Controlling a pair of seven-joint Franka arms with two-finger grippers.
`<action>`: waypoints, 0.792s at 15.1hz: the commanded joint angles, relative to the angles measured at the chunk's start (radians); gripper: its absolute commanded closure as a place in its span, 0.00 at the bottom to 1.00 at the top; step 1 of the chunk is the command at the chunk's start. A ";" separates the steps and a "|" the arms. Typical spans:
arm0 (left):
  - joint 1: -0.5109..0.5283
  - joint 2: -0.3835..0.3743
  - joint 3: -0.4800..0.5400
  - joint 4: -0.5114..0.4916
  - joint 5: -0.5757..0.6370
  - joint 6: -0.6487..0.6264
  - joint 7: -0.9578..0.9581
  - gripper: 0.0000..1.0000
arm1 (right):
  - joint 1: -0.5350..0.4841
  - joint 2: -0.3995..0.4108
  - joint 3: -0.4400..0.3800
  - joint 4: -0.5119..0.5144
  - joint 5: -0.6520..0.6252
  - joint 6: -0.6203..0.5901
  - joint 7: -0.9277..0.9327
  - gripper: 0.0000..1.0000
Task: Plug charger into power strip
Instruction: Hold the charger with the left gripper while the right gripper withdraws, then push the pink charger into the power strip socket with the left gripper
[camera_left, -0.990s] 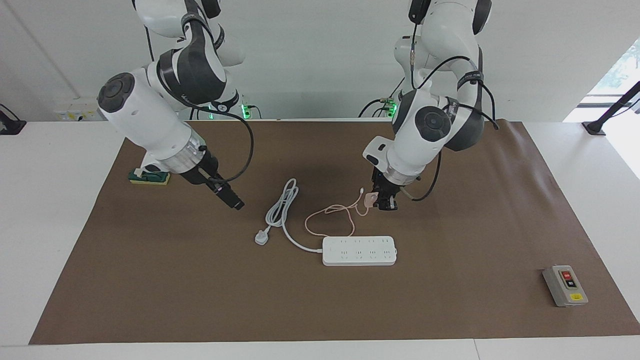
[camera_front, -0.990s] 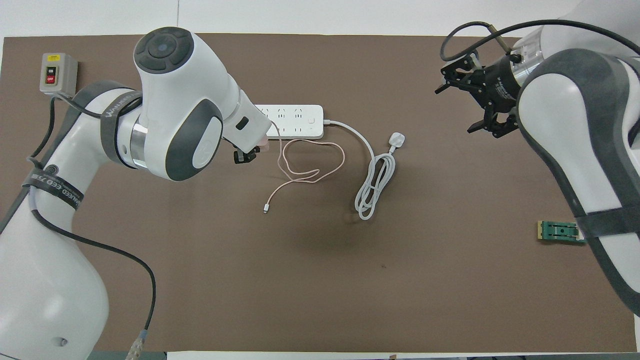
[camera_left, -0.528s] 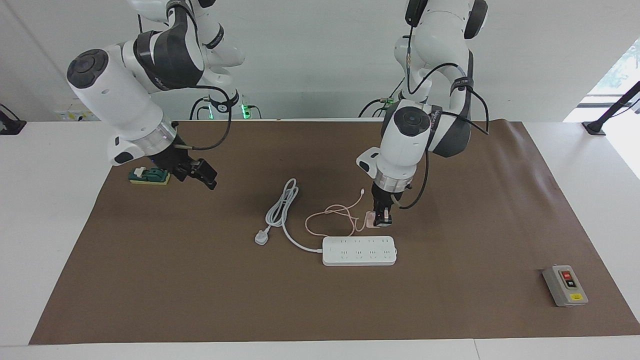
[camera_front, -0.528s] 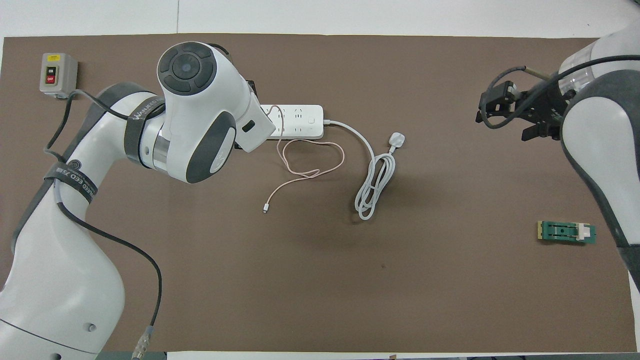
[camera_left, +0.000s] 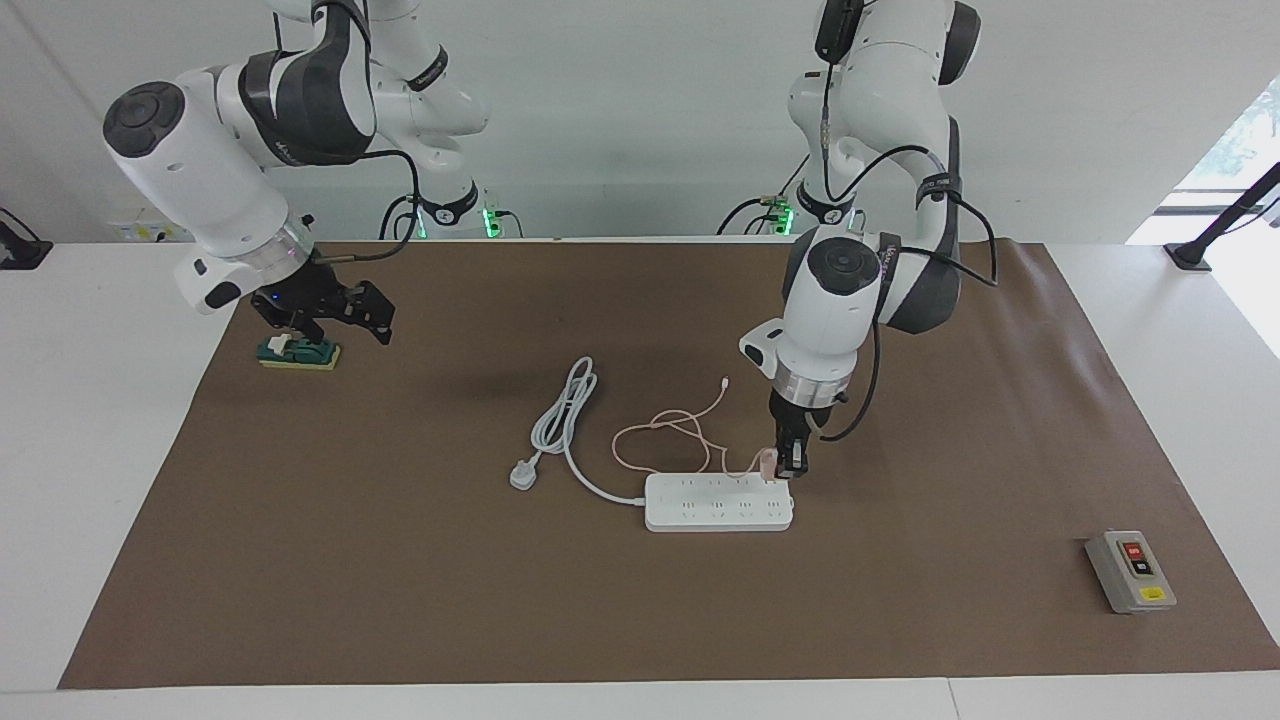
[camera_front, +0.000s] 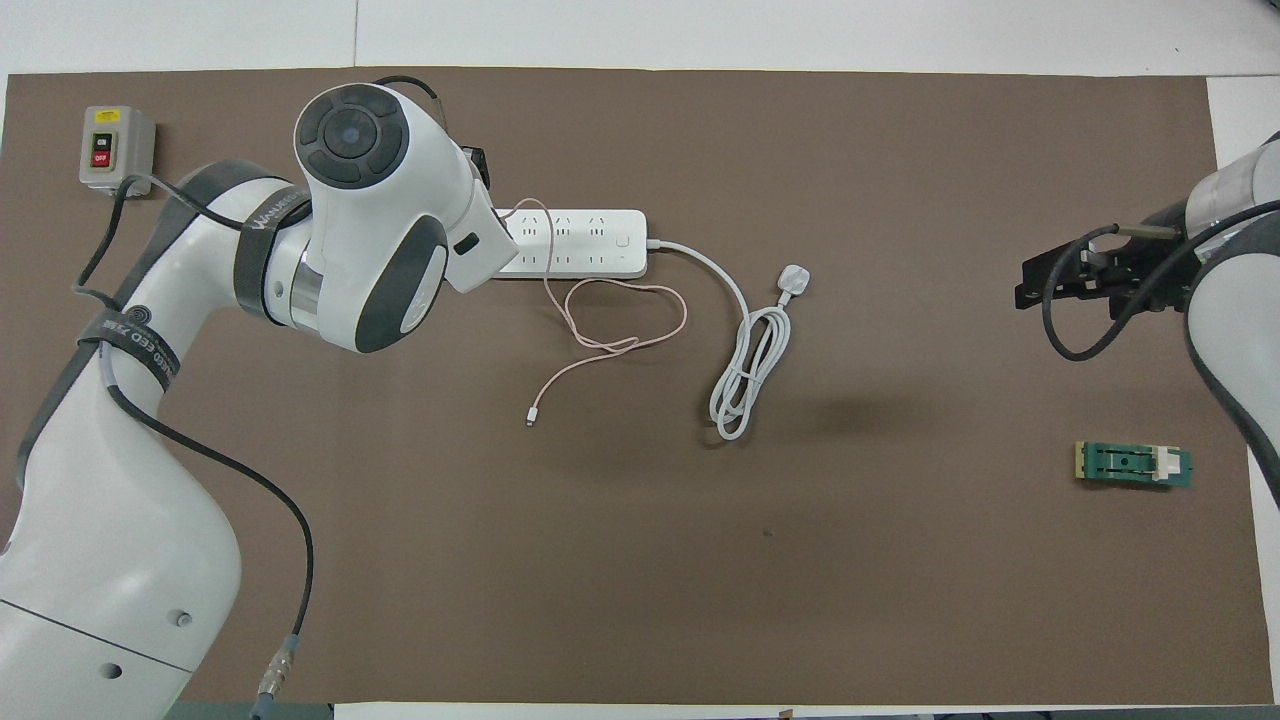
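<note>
The power strip (camera_left: 718, 502) (camera_front: 585, 242) lies flat in the middle of the brown mat. My left gripper (camera_left: 790, 468) points straight down, shut on the pale pink charger (camera_left: 766, 462). It holds the charger right at the strip's end toward the left arm, toward the edge farther from the robots. Whether the prongs are in a socket cannot be told. The thin pink cable (camera_left: 665, 432) (camera_front: 612, 325) trails from it in loops on the mat. In the overhead view my left arm hides the charger and the gripper. My right gripper (camera_left: 340, 318) (camera_front: 1040, 283) hangs open and holds nothing.
A white three-pin plug (camera_left: 524, 474) (camera_front: 793, 282) with a coiled thick cord lies beside the strip. A grey button box (camera_left: 1130, 570) (camera_front: 116, 148) sits near the mat's corner at the left arm's end. A green block (camera_left: 298, 352) (camera_front: 1133, 464) lies nearer the robots than the right gripper.
My left gripper carried the charger down and away from the robots to the strip's end. The right arm drew back toward its own end of the table.
</note>
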 joint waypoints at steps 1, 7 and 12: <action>0.025 0.007 -0.005 -0.042 0.015 0.065 0.023 1.00 | 0.001 -0.094 0.010 -0.101 -0.018 0.003 -0.011 0.00; 0.040 0.009 -0.007 -0.072 -0.046 0.069 0.026 1.00 | -0.006 -0.091 0.010 -0.067 -0.058 -0.016 -0.011 0.00; 0.047 0.009 -0.007 -0.085 -0.147 0.069 0.027 1.00 | -0.009 -0.090 0.010 -0.063 -0.131 -0.005 -0.014 0.00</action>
